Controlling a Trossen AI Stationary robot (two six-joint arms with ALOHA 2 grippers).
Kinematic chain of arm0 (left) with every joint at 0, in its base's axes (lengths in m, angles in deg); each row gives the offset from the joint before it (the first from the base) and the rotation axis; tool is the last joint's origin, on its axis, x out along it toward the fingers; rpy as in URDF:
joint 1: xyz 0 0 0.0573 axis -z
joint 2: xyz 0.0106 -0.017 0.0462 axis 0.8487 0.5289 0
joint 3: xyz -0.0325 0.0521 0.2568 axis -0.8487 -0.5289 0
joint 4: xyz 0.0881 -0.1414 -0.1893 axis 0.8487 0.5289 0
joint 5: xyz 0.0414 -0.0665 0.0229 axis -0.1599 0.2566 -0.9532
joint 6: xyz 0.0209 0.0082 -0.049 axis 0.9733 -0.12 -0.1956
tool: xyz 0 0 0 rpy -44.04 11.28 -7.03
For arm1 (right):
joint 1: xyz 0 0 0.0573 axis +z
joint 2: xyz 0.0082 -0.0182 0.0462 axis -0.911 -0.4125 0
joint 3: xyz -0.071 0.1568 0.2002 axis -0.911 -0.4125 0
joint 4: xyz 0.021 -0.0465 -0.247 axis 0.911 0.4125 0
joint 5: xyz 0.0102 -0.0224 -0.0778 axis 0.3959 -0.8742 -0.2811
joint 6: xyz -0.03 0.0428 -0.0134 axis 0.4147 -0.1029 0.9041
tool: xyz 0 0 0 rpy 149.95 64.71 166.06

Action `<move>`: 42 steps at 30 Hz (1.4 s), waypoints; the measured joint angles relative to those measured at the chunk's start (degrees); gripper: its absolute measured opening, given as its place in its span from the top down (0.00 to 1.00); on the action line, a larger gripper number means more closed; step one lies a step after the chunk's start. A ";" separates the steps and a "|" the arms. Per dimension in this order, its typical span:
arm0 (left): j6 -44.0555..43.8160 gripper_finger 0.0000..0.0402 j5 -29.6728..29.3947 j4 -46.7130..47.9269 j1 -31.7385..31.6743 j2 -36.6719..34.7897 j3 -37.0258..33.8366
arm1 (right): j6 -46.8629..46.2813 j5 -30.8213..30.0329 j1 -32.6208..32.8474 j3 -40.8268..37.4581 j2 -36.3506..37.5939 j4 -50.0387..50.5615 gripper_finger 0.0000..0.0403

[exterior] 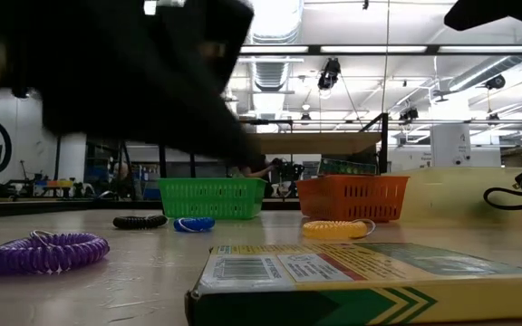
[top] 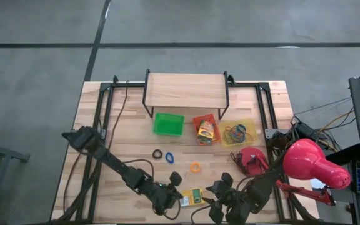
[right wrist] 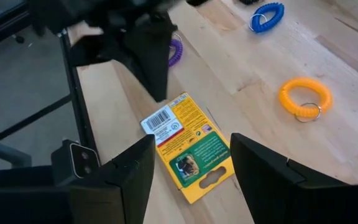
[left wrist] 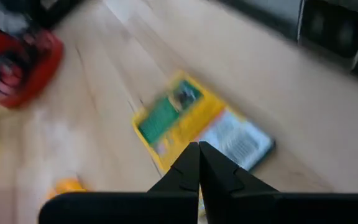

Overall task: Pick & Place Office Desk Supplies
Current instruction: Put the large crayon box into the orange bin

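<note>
A yellow and green printed box (top: 192, 197) lies flat on the table near its front edge, also seen as the box (right wrist: 188, 146) and the box (left wrist: 197, 127). My left gripper (top: 179, 194) is shut and empty, its fingertips (right wrist: 160, 93) slanting down just off the box's barcode end. My right gripper (right wrist: 191, 186) stands open above the box's other end, one finger on each side, touching nothing. Coiled loops lie on the wood: purple (right wrist: 176, 53), blue (top: 169, 156), black (top: 158, 154), orange (top: 195, 167).
Green tray (top: 168, 124), orange tray (top: 206, 128) with a box in it and yellow tray (top: 238, 132) with bands stand in a row at mid-table. A wooden shelf (top: 185, 90) stands behind them. A red desk lamp (top: 311, 164) fills the right front.
</note>
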 joint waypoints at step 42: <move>-9.18 0.99 1.85 2.05 -0.34 3.58 0.18 | -3.88 0.04 -1.76 -0.04 -2.50 0.68 0.49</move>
